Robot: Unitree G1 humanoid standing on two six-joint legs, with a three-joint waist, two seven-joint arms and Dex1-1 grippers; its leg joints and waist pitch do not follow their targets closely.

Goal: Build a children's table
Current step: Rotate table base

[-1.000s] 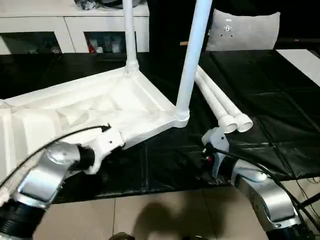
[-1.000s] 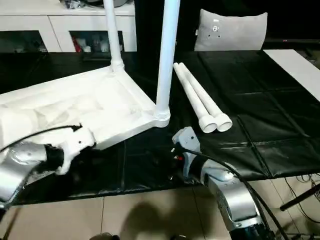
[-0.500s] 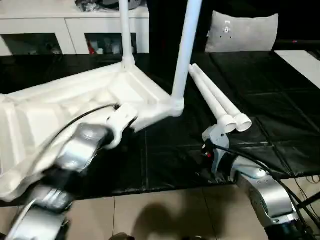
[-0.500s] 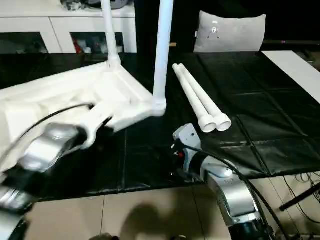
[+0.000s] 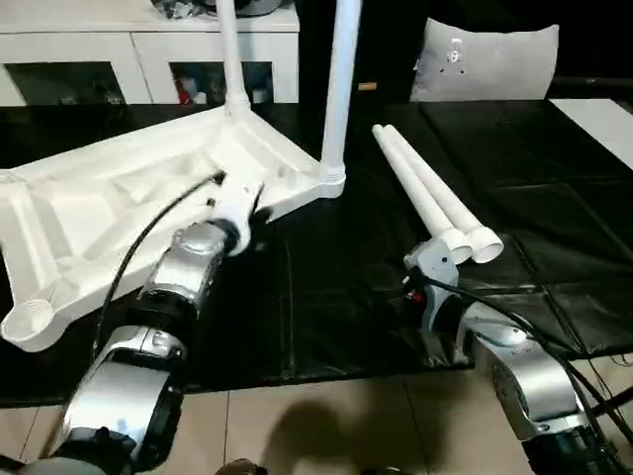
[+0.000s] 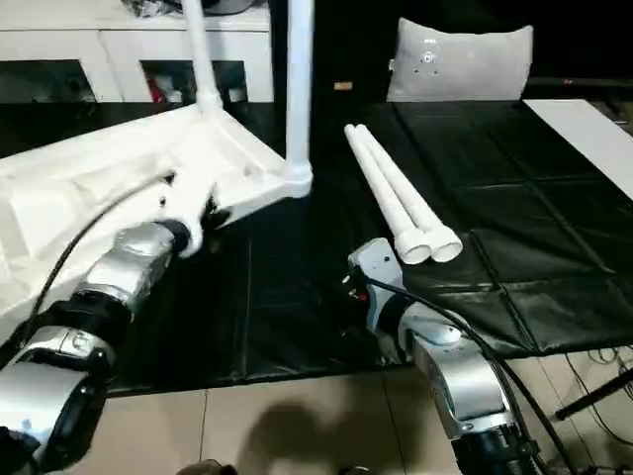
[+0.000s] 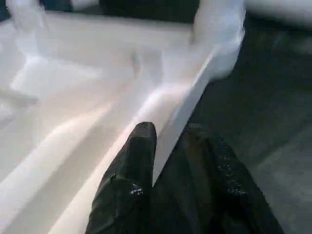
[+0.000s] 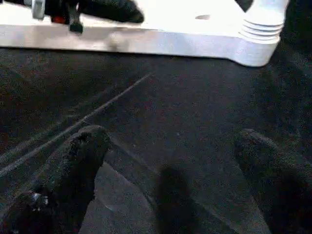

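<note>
The white tabletop [image 5: 119,198] lies upside down on the black mat [image 5: 326,297], ribbed side up. Two white legs [image 5: 339,89] stand upright in its far and right corner sockets. An empty socket [image 5: 28,315] shows at the near left corner. Two loose legs [image 5: 425,193] lie side by side on the mat to the right. My left gripper [image 7: 168,141] is shut on the tabletop's near rim, one black finger [image 7: 136,161] on each side of the edge. My right gripper [image 8: 170,141] hangs open just above the bare mat, near the loose legs' flared ends.
A white cabinet [image 5: 148,59] with glass doors stands behind the mat. A grey cushion [image 5: 485,59] leans at the back right, and a white board [image 5: 603,114] lies at the far right. Tiled floor [image 5: 297,426] runs along the mat's front edge.
My left arm has stretched forward with the rim in its grip. The tabletop with its two standing legs has turned and slid away to the left. The right arm has hardly moved.
</note>
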